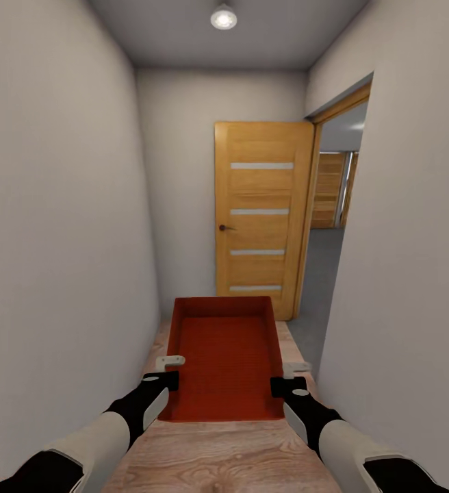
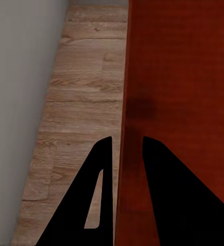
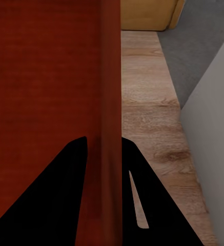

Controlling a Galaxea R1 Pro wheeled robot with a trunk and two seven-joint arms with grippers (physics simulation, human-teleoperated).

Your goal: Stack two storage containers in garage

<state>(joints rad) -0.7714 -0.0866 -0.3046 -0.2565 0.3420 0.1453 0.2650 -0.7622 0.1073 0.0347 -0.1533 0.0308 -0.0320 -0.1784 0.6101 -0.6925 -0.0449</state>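
Orange-red container (image 1: 226, 356) looks light with thin, flexible walls, so keep both jaws clenched over the top edges of its side walls.

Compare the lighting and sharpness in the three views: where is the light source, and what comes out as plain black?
Head view: a ceiling lamp glows, lighting the pale walls evenly, with no glare; the container looks sharp. Left wrist view: the fingers are flat black silhouettes against wood floor. Right wrist view: the fingers are equally black, and the container wall is slightly soft.
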